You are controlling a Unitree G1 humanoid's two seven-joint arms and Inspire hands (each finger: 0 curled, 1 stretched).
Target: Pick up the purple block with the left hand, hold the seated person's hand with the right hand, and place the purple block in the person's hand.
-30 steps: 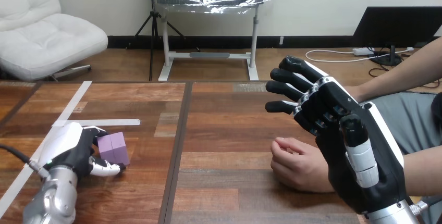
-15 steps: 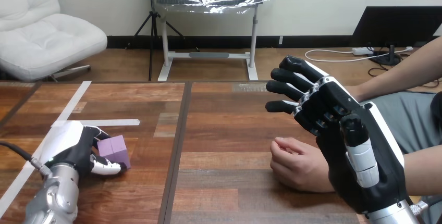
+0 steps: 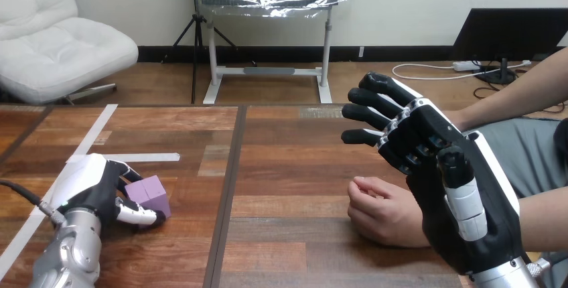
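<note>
The purple block (image 3: 154, 193) lies at 3 o'clock of the left hand (image 3: 94, 191), which curls round it; the right hand (image 3: 469, 234) is spread.

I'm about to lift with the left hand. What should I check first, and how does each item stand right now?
1. Left hand curled round the purple block, fingers behind and thumb in front: ok.
2. Block lifted off the wooden table: cannot tell; it sits low, at table level.
3. Right hand holding the person's hand: not ok; its fingers are straight and it is raised beside that hand.
4. Person's hand open to take the block: not ok; it rests on the table, loosely closed.
5. Way across from block to person's hand: ok; bare table lies between.
</note>
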